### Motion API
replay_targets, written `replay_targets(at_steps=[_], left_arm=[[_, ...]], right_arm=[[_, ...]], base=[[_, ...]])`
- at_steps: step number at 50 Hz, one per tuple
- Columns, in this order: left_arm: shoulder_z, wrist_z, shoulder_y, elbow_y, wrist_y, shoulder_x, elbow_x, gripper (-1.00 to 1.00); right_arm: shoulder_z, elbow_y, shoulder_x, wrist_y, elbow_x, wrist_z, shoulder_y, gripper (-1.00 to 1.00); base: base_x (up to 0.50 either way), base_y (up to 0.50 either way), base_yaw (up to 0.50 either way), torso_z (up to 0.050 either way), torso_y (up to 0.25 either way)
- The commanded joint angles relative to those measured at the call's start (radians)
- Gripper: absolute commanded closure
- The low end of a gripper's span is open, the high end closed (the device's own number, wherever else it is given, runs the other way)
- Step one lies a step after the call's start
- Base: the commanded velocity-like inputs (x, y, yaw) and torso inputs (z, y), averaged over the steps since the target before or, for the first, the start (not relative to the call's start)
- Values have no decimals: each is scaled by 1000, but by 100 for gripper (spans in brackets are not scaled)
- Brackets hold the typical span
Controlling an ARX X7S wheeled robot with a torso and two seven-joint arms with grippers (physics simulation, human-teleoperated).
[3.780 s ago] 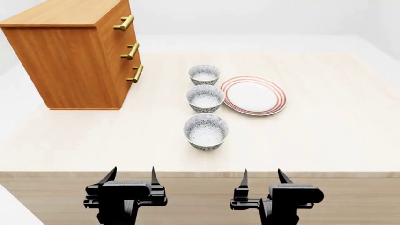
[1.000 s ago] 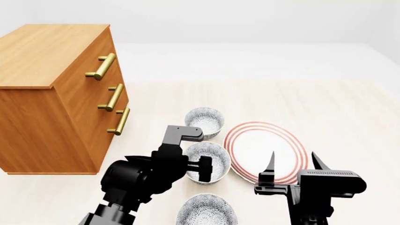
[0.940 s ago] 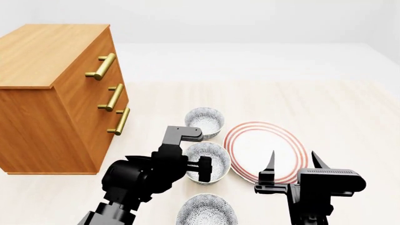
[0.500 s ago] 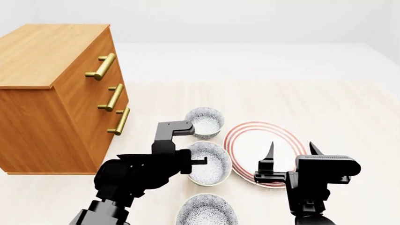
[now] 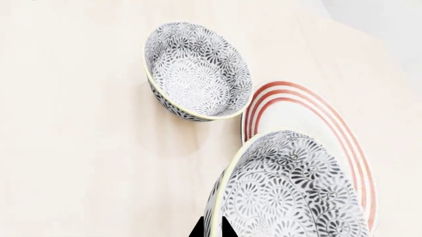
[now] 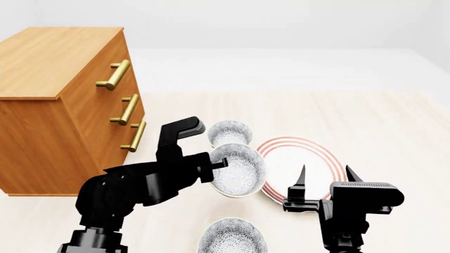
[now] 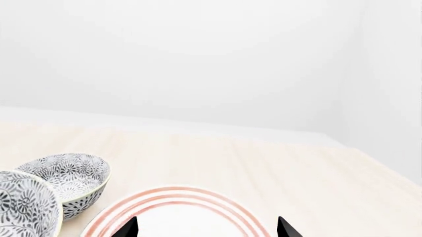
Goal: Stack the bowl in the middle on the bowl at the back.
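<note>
**Middle bowl in the air, tipped, just short of the back bowl**

The middle bowl is off the counter, pinched at its rim by the left gripper, whose fingers close on the edge nearest the arm. It hangs tilted, its mouth facing partly toward the camera and to the right, so its axis leans well away from upright. The back bowl sits upright on the counter just beyond and slightly left of the held one; in the left wrist view the two are apart, the back bowl ahead of the fingers. The coming move, I judge, is forward over that bowl, then levelling before release. The red-ringed plate lies just to the right, a third bowl nearer. The right gripper hovers over the plate, fingers spread and empty. A wooden drawer chest stands to the left.
</note>
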Motion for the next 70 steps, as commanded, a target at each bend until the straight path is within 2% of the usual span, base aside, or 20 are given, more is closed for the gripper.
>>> replay_targets(at_steps=[1, 12, 19, 29, 39, 54, 70], left_arm=[[-104, -91, 54, 215, -154, -22, -208, 100], [-237, -278, 139, 418, -294, -46, -472, 100], [-271, -302, 202, 460, -300, -72, -545, 100], [-312, -392, 293, 558, -309, -105, -718, 100], [-326, -467, 386, 645, -285, -149, -871, 100], [-329, -438, 506, 729, -283, -174, -855, 100], [-332, -399, 564, 711, -257, -190, -790, 100]], right_arm=[[-4, 11, -2, -72, -7, 15, -62, -100], [7, -23, 8, -73, 3, 26, -86, -100], [31, -28, 12, -100, 25, 28, -106, -100], [75, -7, 5, -263, 81, 1, -158, -100], [73, 10, 6, -264, 82, 7, -156, -100], [71, 12, 13, -265, 85, 16, -160, -100], [66, 26, 16, -268, 89, 22, -157, -100]], base=[[0, 0, 0, 0, 0], [0, 0, 0, 0, 1], [0, 0, 0, 0, 0], [0, 0, 0, 0, 0], [0, 0, 0, 0, 1], [0, 0, 0, 0, 0], [0, 0, 0, 0, 0]])
